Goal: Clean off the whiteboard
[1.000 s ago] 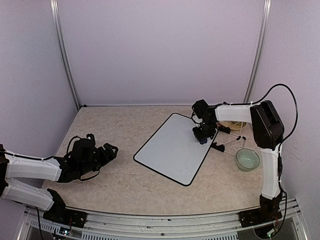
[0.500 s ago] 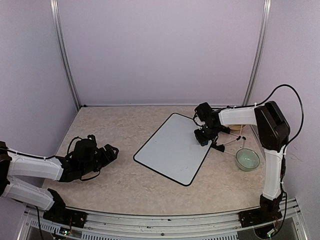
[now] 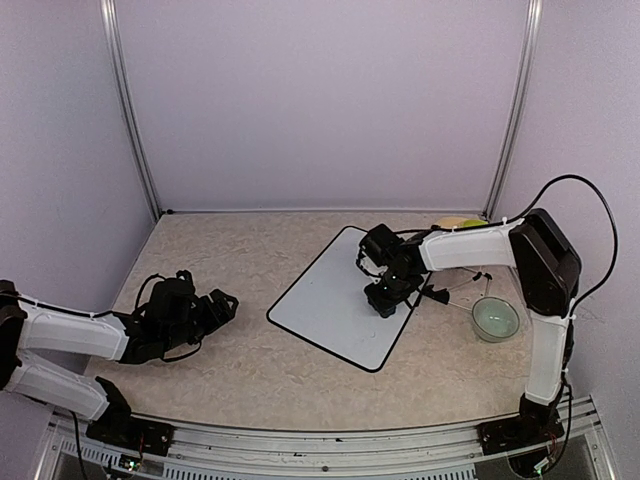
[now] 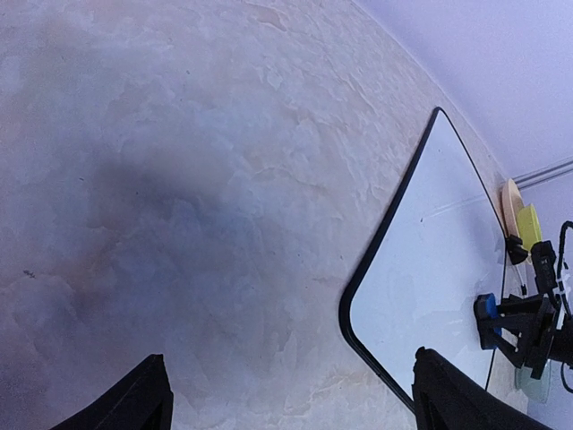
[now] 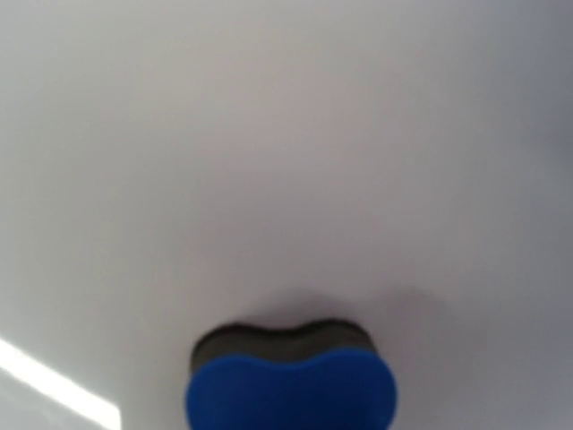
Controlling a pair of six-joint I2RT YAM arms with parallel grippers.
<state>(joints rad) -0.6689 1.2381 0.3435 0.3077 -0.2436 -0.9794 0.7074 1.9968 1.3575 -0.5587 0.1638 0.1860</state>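
Observation:
The whiteboard (image 3: 335,300) lies flat and slanted mid-table, black-framed; I see no writing on its glossy face. My right gripper (image 3: 384,302) points down onto its right half, shut on the blue eraser (image 5: 291,391). The eraser's dark felt presses against the whiteboard (image 5: 286,134); the fingers themselves stay out of the right wrist view. In the left wrist view the eraser (image 4: 485,320) shows beneath the right arm, on the whiteboard (image 4: 430,269). My left gripper (image 3: 222,303) rests low over the table left of the board, open and holding nothing (image 4: 291,399).
A green glass bowl (image 3: 495,320) stands right of the board. A thin black wire stand (image 3: 455,285) lies between bowl and board. A yellow object (image 3: 458,223) sits at the back right. Walls with metal posts close in the table.
My right gripper has slid the eraser from the board's right edge leftward and nearer, toward the board's middle. The left arm has stayed put.

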